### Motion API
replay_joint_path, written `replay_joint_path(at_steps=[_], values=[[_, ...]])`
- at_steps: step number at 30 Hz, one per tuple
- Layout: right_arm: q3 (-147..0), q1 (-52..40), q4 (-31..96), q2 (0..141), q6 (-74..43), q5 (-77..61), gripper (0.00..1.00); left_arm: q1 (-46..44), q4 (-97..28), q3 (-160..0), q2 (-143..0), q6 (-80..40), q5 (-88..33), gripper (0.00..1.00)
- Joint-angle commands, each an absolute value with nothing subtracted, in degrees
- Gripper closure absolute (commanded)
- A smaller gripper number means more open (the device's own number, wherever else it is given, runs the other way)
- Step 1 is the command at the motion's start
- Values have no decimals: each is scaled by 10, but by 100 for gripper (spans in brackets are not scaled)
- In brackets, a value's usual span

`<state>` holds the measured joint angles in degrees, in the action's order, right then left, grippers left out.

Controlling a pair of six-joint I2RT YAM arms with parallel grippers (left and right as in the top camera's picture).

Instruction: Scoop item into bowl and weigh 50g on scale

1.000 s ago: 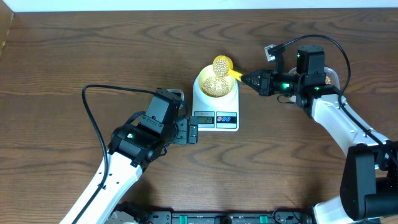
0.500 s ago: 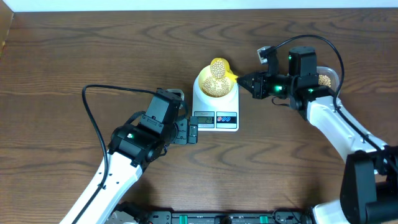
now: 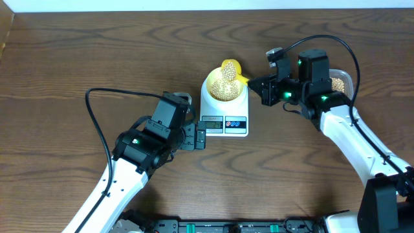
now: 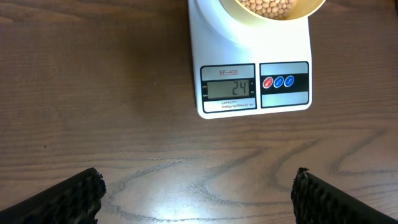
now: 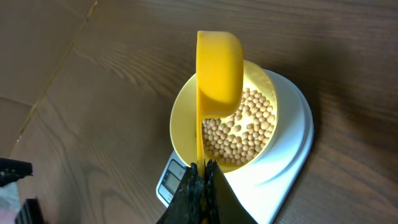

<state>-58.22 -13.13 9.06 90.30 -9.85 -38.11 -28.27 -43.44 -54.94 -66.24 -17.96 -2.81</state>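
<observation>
Wood table (image 3: 71, 58) spreads wide at nine o'clock of the scale (image 4: 255, 43); right gripper (image 5: 203, 173) clamps scoop (image 5: 219, 68), hiding some beans (image 5: 249, 124); left gripper (image 4: 199, 190) gapes.

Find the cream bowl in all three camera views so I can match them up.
Overhead: the bowl sits just above centre, on the scale.
Left wrist: only its near edge shows, cut off at the top, right of centre.
Right wrist: mid-picture, partly hidden by the tipped yellow scoop.
Shared landmark: the white scale under it, visible in all three views.
</observation>
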Motion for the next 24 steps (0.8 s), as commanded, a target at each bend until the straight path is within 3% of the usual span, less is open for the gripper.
replay_joint_path(at_steps=[1, 24], values=[[-584, -137, 90, 888, -58, -376, 99, -280, -435, -550, -662, -174, -21, 2], [-584, -144, 130, 850, -14, -322, 99, -280, -435, -550, -662, -174, -21, 2]])
